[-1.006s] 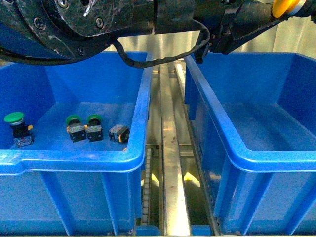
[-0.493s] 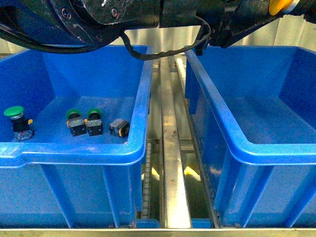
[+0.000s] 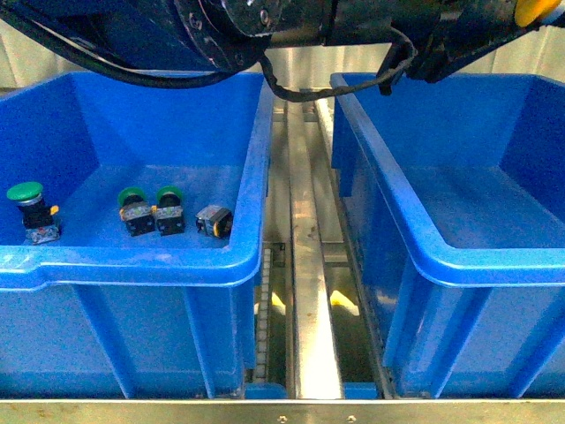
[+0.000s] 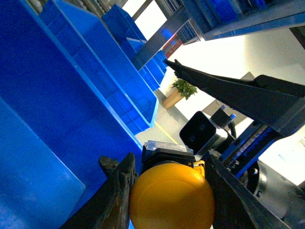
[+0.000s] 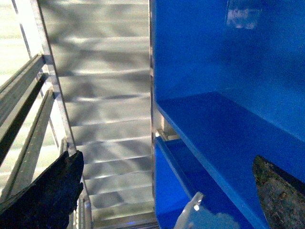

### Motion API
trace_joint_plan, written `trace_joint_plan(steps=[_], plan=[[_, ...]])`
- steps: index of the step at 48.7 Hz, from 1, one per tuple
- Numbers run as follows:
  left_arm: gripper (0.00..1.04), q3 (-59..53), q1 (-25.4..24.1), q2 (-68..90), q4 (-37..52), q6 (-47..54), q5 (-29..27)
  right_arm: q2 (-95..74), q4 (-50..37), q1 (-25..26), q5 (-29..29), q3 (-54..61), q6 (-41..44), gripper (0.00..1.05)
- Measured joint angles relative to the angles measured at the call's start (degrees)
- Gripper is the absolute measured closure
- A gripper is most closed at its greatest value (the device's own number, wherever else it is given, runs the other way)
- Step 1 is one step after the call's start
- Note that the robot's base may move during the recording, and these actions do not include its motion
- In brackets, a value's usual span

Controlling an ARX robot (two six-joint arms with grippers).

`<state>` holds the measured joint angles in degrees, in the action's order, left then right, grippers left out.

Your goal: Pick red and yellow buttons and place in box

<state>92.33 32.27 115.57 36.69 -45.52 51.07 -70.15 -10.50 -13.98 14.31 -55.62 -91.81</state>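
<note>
The yellow button (image 4: 171, 195) sits clamped in the left gripper (image 4: 164, 167). Its round cap faces the wrist camera, the dark body shows just behind it, and a black finger (image 4: 119, 191) presses in on either side. In the front view the cap (image 3: 537, 9) is only a sliver at the top edge. It is held high above the far right side of the box (image 3: 441, 256), well clear of the rim. The left arm (image 3: 265, 26) reaches across the top of that view towards it. The inside of the box shows only bare blue floor and walls.

The right gripper (image 5: 167, 200) is spread wide with nothing between its dark fingers (image 5: 47, 195). A blue bin wall lies beyond it.

A metal rail (image 3: 309, 265) runs between the box and a second blue bin (image 3: 132, 265) on the left. On that bin's floor, near its front wall, stand three green-capped buttons: one (image 3: 25, 209) by the left wall and two (image 3: 132, 210) (image 3: 169, 208) touching side by side. Just beside them, towards the right wall, a dark switch (image 3: 213, 220) lies on its side. I cannot tell its cap colour.
</note>
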Motion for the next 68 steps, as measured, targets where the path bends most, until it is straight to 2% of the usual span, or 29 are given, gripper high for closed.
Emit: trace_joint_plan(steps=[24, 34, 44, 54, 55, 63, 68], plan=[[0.70, 3.8, 1.7, 3.5, -4.5, 2.8, -0.5, -0.1, -0.1, 2.7, -1.8, 0.0, -0.3, 0.03], [0.70, 4.2, 2.2, 3.7, -4.7, 3.1, -0.7, -0.1, 0.3, 3.3, -1.8, 0.0, -0.3, 0.30], [0.70, 4.2, 2.6, 3.6, -4.9, 4.2, -1.0, -0.1, 0.5, 4.0, -1.7, 1.3, -0.2, 0.70], [0.70, 3.6, 2.9, 3.3, -5.3, 5.7, -1.6, 0.2, 0.5, 4.8, -1.9, 1.8, -0.4, 0.72], [0.69, 3.5, 2.9, 3.2, -5.3, 5.7, -1.8, 0.2, 0.5, 4.9, -2.0, 1.9, -0.4, 0.72], [0.34, 0.6, 2.9, 2.1, -1.9, 5.1, -3.4, 1.2, 0.1, 5.4, -2.3, 1.9, -0.7, 0.72], [0.20, -0.2, 2.9, 1.0, -2.6, 5.9, -4.5, 1.4, 0.0, 5.5, -2.0, 1.9, -0.9, 0.72]])
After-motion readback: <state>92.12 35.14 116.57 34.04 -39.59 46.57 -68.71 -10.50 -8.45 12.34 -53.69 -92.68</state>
